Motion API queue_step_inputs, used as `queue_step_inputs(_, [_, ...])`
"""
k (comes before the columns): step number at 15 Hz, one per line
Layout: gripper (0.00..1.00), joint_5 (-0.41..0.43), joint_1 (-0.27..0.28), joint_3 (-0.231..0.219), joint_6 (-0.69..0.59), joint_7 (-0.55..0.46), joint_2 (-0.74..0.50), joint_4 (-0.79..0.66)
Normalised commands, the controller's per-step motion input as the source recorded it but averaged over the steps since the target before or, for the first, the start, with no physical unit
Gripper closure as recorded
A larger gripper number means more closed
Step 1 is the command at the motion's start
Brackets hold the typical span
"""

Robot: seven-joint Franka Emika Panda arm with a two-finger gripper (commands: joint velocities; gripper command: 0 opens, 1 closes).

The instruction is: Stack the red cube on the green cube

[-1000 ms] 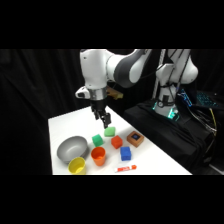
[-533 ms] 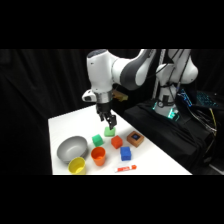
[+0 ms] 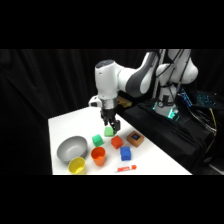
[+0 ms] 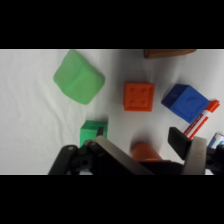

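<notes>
The red cube (image 3: pixel 117 142) sits on the white table (image 3: pixel 67 125), and in the wrist view the red cube (image 4: pixel 138 96) lies just beyond the gap between my fingers. The vivid green cube (image 3: pixel 97 140) rests a short way to its left, apart from it; in the wrist view the green cube (image 4: pixel 93 132) shows beside my left finger (image 4: pixel 116 156). My gripper (image 3: pixel 111 126) hangs low over the cluster, behind the red cube. My gripper (image 4: pixel 137 141) is open and holds nothing.
A paler green cube (image 3: pixel 108 132) lies right under the gripper. Around the cubes are an orange cup (image 3: pixel 98 156), a blue cube (image 3: pixel 125 153), a brown block (image 3: pixel 134 138), a grey bowl (image 3: pixel 71 148), a yellow cup (image 3: pixel 76 165) and a red marker (image 3: pixel 126 168).
The arm has swung right and come down from over the table's back to just above the cubes. No object has moved.
</notes>
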Motion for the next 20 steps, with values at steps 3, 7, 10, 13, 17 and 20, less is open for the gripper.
queue_step_inputs(3, [0.00,0.121,0.012,0.052,0.29,0.03,-0.01,-0.18])
queue_step_inputs(7, [0.00,0.121,0.019,0.042,0.26,0.04,0.04,-0.10])
queue_step_inputs(10, [0.00,0.086,0.025,0.014,0.24,0.07,0.06,-0.06])
queue_step_inputs(13, [0.00,0.071,0.034,0.007,0.21,0.07,0.05,-0.06])
queue_step_inputs(17, [0.00,0.074,0.047,0.013,0.21,0.06,0.05,-0.07])
queue_step_inputs(20, [0.00,0.088,0.037,0.018,0.24,0.04,0.08,-0.06])
